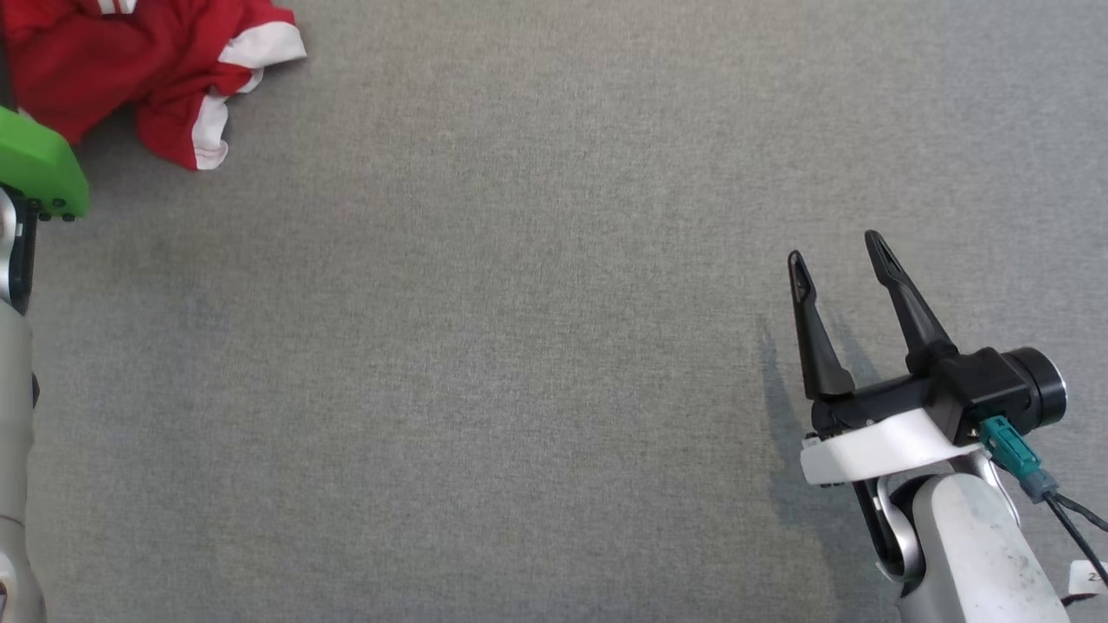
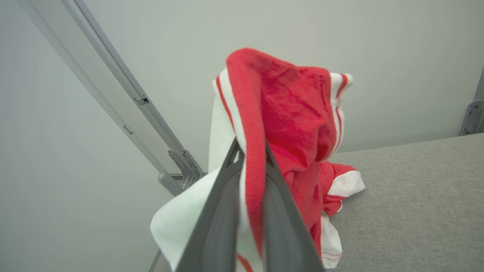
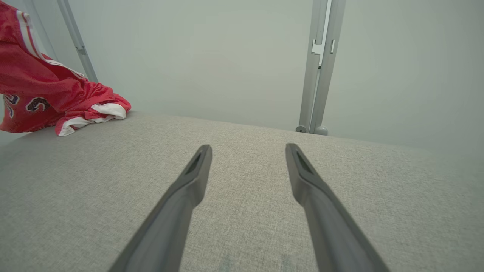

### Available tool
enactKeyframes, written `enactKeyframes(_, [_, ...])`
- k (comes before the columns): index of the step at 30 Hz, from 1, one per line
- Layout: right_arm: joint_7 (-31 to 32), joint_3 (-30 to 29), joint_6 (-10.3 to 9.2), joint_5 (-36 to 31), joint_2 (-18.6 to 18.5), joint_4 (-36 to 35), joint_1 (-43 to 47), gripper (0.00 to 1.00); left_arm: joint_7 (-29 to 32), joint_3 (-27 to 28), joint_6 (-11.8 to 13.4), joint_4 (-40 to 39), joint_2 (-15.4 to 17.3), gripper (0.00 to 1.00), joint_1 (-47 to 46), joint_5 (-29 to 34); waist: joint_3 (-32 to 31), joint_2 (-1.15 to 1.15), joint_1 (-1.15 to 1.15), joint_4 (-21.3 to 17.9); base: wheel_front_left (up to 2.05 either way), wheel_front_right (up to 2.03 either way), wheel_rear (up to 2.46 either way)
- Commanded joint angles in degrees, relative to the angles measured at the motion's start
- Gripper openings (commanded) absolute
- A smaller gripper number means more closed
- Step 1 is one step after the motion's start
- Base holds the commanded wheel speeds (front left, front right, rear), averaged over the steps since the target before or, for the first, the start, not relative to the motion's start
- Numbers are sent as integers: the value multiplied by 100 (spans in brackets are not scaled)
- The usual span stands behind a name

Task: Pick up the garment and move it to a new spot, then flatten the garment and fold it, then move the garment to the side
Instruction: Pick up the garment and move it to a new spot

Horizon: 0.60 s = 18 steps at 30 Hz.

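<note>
The garment (image 1: 147,69) is a red jersey with white trim and stripes, bunched at the far left corner of the grey table. In the left wrist view my left gripper (image 2: 252,149) is shut on a red-and-white fold of the garment (image 2: 291,113), which stands up above the fingertips while the rest hangs down to the table. In the head view the left arm's green wrist cover (image 1: 39,169) sits at the left edge beside the cloth. My right gripper (image 1: 835,247) hovers open over the table at the lower right, nothing between its fingers (image 3: 196,170). The garment (image 3: 41,98) lies far to its left.
The grey fabric tabletop (image 1: 519,346) stretches between the two arms. Pale walls with metal frame posts (image 3: 319,64) stand behind the table's far edge. A slanted metal rail (image 2: 113,83) runs behind the garment near the table corner.
</note>
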Motion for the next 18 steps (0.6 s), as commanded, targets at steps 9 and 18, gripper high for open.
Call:
enactKeyframes(9, [-18,-350,-4,365,-13,56,561,100,583,-636,-51,-1660,-46,0,309,3,-1501,0,0,-898,0,0,0])
enactKeyframes(18, [-18,-450,-4,516,-13,62,725,100,1295,-1294,-46,-3128,-803,0,1093,-378,-1438,0,0,-1725,0,0,0])
